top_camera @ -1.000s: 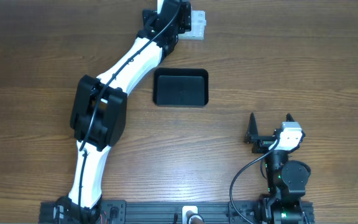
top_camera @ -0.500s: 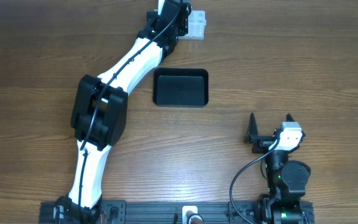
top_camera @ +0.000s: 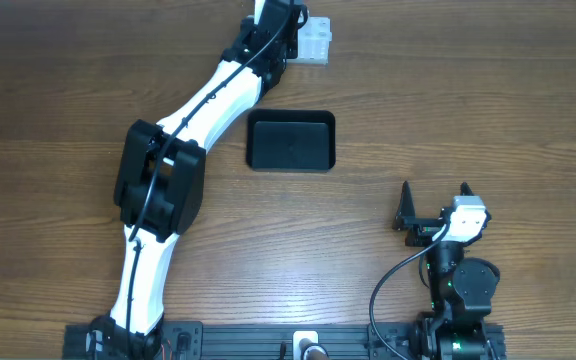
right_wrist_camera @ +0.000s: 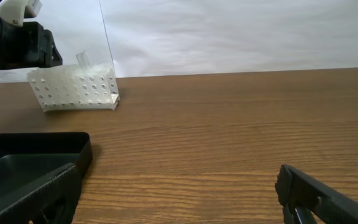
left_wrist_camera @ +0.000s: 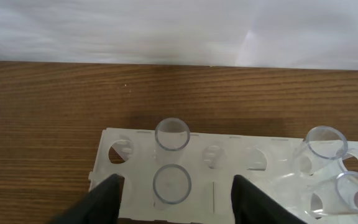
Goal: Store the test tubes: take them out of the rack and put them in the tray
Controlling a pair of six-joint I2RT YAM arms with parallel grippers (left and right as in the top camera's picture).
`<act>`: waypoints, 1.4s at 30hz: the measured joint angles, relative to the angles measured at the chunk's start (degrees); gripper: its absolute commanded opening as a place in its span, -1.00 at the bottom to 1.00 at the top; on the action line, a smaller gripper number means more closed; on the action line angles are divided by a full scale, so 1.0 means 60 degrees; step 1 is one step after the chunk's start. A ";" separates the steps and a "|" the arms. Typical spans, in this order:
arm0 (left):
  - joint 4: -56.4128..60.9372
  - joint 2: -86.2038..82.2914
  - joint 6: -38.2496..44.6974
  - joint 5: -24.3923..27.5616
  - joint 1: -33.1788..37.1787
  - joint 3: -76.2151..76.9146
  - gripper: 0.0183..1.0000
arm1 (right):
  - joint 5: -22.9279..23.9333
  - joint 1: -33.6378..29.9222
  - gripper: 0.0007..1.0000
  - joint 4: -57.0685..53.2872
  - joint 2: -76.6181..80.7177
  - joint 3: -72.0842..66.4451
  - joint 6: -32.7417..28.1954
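A clear plastic rack (top_camera: 315,43) stands at the table's far edge, above the black tray (top_camera: 291,140). My left gripper (left_wrist_camera: 176,186) hangs open over the rack (left_wrist_camera: 229,168), its fingers on either side of one clear test tube (left_wrist_camera: 171,184). A second tube (left_wrist_camera: 171,133) stands just beyond it, and two more tubes (left_wrist_camera: 324,142) stand at the rack's other end. My right gripper (top_camera: 435,192) is open and holds nothing, well above the table near its base. In its wrist view the rack (right_wrist_camera: 73,89) and the tray (right_wrist_camera: 23,158) lie ahead.
The tray holds nothing and lies mid-table between both arms. The left arm (top_camera: 208,100) stretches diagonally from the bottom left up to the rack. Bare wood surrounds the right arm. A white wall (right_wrist_camera: 229,31) rises just behind the rack.
The left gripper has partly closed over the rack, which has stayed in place. The right arm has kept still.
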 measured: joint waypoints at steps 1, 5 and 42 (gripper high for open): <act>0.0000 0.0000 0.0007 0.0000 0.0000 0.0000 -0.07 | 0.0000 0.0000 0.98 0.0000 0.0000 0.0000 0.0000; -0.0004 0.0000 0.0018 0.0000 0.0000 0.0000 -0.15 | 0.0000 0.0000 0.98 0.0000 0.0000 0.0000 0.0004; 0.0215 0.0000 0.0018 0.0004 0.0117 0.0000 -0.54 | 0.0000 0.0000 0.98 0.0000 0.0000 0.0000 0.0000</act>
